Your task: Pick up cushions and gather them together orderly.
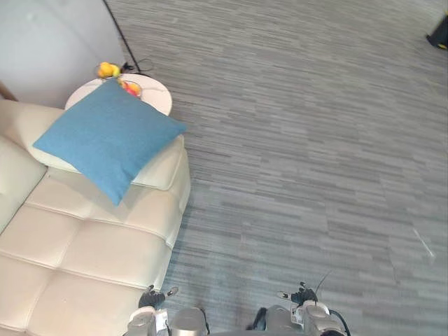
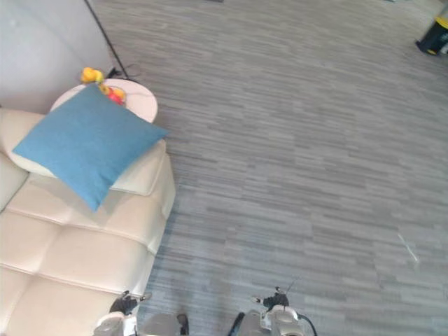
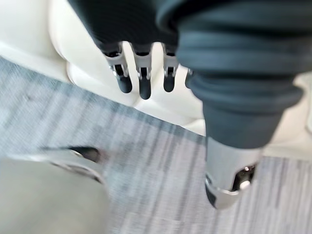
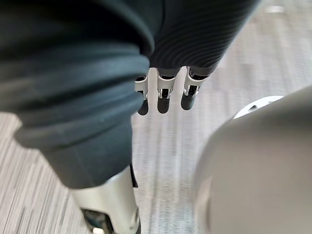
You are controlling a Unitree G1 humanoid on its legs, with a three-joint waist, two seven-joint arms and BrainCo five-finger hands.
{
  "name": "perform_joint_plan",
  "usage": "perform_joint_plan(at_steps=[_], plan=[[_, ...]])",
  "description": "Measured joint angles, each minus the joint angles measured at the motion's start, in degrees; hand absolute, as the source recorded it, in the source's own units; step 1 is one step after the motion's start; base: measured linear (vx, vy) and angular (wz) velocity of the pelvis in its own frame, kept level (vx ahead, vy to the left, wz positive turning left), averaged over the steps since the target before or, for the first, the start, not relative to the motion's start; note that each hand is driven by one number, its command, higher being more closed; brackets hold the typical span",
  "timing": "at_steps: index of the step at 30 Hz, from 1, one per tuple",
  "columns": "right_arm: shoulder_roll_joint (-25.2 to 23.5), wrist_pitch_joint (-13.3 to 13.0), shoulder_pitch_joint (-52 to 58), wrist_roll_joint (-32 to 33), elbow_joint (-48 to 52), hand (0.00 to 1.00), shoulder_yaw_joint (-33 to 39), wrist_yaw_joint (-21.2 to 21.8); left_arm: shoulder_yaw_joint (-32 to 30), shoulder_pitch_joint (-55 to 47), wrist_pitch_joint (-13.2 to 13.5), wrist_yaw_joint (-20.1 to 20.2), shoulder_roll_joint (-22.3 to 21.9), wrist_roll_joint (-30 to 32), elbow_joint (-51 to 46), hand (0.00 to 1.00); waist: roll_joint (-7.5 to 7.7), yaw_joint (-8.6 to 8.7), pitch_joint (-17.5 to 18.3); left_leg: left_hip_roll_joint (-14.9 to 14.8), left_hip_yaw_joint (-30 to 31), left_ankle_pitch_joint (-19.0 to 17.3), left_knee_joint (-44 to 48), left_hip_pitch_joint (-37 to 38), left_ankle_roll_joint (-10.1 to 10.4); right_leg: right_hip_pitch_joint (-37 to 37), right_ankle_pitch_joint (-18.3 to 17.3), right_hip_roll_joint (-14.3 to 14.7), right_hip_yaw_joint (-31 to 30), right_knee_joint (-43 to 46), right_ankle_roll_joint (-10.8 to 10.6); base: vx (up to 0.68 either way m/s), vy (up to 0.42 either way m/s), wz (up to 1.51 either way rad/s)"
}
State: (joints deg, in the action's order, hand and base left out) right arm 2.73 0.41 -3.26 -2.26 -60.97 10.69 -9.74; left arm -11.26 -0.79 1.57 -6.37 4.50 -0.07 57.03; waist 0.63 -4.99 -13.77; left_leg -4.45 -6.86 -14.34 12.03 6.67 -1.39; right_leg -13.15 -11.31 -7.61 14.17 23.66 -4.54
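You have 1 blue cushion [image 1: 108,136], lying like a diamond on the armrest at the far end of the sofa [image 1: 91,259]. Your left hand [image 3: 145,80] hangs beside the sofa, fingers straight and empty. The right hand [image 4: 165,92], also relaxed and empty, is away from the sofa. The cushion lies ahead-left of both, so I think the left is nearer.

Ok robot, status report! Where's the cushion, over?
Left hand open, empty, beside sofa; right hand open, empty, over carpet. Blue cushion on sofa armrest, untouched. Nothing blocking it.
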Motion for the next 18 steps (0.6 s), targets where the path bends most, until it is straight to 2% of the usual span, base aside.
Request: perform_joint_plan(at_steps=[1,2,3,4,5,6,7,8,9,10,11,13,14,15,16,17,18], plan=[[-0.1,0.0,0.0,0.0,0.4,0.00,0.1,0.0,0.0,0.1,0.0,0.0,0.0,0.0,0.1,0.00,0.45,0.16,-0.1,0.0,0.9,-1.1,0.0,0.6,1.0,-0.8,2.6,0.7,-2.8,-4.8,-0.2,0.39,-0.298,1.07],[-0.4,0.0,0.5,0.1,0.5,0.00,0.3,0.0,-0.1,0.0,0.1,0.0,0.1,-0.1,0.4,0.00,1.81,0.17,-0.1,0.4,2.9,-3.2,0.6,1.9,2.7,-1.0,7.0,0.9,-6.6,-10.8,-0.4,0.40,-0.386,0.97],[-0.6,0.0,1.1,0.2,0.9,0.00,0.4,0.1,-0.2,-0.2,0.1,0.0,0.3,0.1,0.4,0.00,2.38,0.31,0.0,0.7,4.6,-5.1,1.4,2.7,3.7,-0.8,10.6,0.7,-8.1,-10.1,-0.2,0.51,-0.487,1.10],[-0.2,-0.1,1.6,0.1,1.7,0.00,1.0,0.1,-0.2,-0.2,0.1,-0.1,-0.7,0.2,0.7,0.00,1.15,0.90,0.9,-0.8,7.3,-6.8,2.4,3.8,4.5,-1.0,9.8,1.6,-7.3,-4.9,1.1,0.53,-0.467,0.95],[0.2,-0.1,1.7,0.0,1.7,0.00,2.0,0.1,-0.7,-1.0,0.3,-0.1,-2.2,0.6,0.7,0.00,-0.84,0.56,2.2,-2.4,8.5,-6.8,3.2,3.7,4.6,-1.3,6.2,2.1,-5.3,-2.1,2.0,0.45,-0.340,0.87],[0.1,-0.1,1.5,0.1,1.7,0.00,2.6,0.0,-1.0,-1.3,0.4,0.0,-3.6,0.7,0.6,0.00,-1.74,0.67,2.7,-3.3,9.2,-6.8,5.7,2.6,4.6,-1.0,4.3,2.1,-3.6,-1.0,2.5,0.41,-0.299,0.85],[0.2,0.0,1.7,0.2,1.9,0.00,2.7,0.1,-1.9,-1.2,0.5,0.0,-4.6,1.2,0.2,0.00,-2.49,1.43,3.0,-4.7,9.4,-6.7,14.3,-2.1,4.7,-0.3,2.9,2.2,-1.2,-0.8,2.8,0.38,-0.288,1.03],[0.3,-0.1,1.8,0.4,2.8,0.00,2.7,0.0,-3.3,-0.9,0.4,0.0,-5.3,1.1,-0.3,0.00,-3.84,1.52,2.9,-6.8,8.5,-4.6,25.6,-7.9,5.7,1.8,1.9,2.5,1.6,-1.0,3.9,0.37,-0.278,1.01],[0.2,0.0,2.1,0.8,3.6,0.00,2.6,-0.1,-4.0,-1.0,0.4,0.0,-5.6,1.0,-0.7,0.00,-3.66,1.30,2.5,-8.9,7.0,-2.7,32.8,-11.5,5.9,3.5,0.7,2.9,2.9,-1.0,4.6,0.36,-0.226,0.86],[-0.3,-0.1,2.2,1.2,4.0,0.00,2.6,-0.3,-4.8,-1.1,0.4,0.0,-5.5,1.0,-1.6,0.00,-3.71,0.96,2.2,-11.7,4.2,-3.1,39.2,-14.2,5.5,6.5,-0.5,3.4,4.4,-1.7,5.2,0.29,-0.145,0.58],[-0.7,-0.2,2.2,1.4,3.9,0.00,2.5,-0.3,-4.8,-1.1,0.4,0.0,-5.4,1.0,-2.0,0.00,-3.48,0.74,2.1,-12.9,2.1,-3.3,41.0,-15.7,5.5,8.8,-0.9,3.4,5.9,-2.7,5.4,0.35,-0.147,0.68],[-1.8,-0.2,2.5,2.4,3.9,0.00,2.3,-0.3,-4.4,-1.0,0.5,0.1,-5.2,1.1,-3.1,0.00,-2.37,0.22,2.4,-12.9,-4.6,-4.4,37.2,-19.7,3.8,14.0,-1.2,2.9,9.2,-7.5,4.6,0.31,-0.114,0.69],[-2.2,-0.2,2.5,2.4,4.0,0.00,2.4,-0.3,-4.4,-1.0,0.5,0.1,-5.1,1.2,-3.4,0.00,-2.02,0.08,2.4,-12.5,-7.2,-4.4,33.5,-20.9,3.7,15.3,-1.0,2.5,10.3,-8.8,4.2,0.39,-0.040,0.68],[-2.6,-0.2,2.6,2.4,4.0,0.00,2.6,-0.3,-4.3,-0.8,0.5,0.1,-5.1,1.2,-3.8,0.00,-1.77,-0.04,2.4,-11.4,-11.4,-3.8,25.9,-22.6,3.3,16.7,-0.7,1.8,12.2,-10.5,3.8,0.36,0.023,0.74],[-2.6,-0.1,2.8,2.4,3.9,0.00,2.7,-0.3,-4.3,-0.3,0.5,0.1,-5.1,1.2,-4.0,0.00,-1.64,-0.16,2.2,-10.4,-15.3,-1.4,19.2,-23.2,2.8,18.1,-0.8,1.2,13.8,-11.6,2.6,0.45,0.083,0.74],[-2.6,-0.1,2.9,2.4,3.7,0.00,2.7,-0.3,-4.2,-0.2,0.5,0.1,-5.0,1.1,-3.9,0.00,-1.45,-0.21,2.1,-9.4,-17.9,3.5,14.6,-23.3,2.3,19.0,-1.1,0.6,14.6,-12.3,1.5,0.32,0.102,0.51],[-2.9,0.0,3.5,2.4,3.5,0.00,2.7,-0.3,-4.1,-0.2,0.6,0.0,-4.8,1.2,-3.4,0.00,-0.50,-0.85,2.6,-7.4,-20.1,7.0,11.8,-21.4,0.4,20.3,-0.6,-0.3,14.3,-13.7,0.0,0.41,0.102,0.24]])
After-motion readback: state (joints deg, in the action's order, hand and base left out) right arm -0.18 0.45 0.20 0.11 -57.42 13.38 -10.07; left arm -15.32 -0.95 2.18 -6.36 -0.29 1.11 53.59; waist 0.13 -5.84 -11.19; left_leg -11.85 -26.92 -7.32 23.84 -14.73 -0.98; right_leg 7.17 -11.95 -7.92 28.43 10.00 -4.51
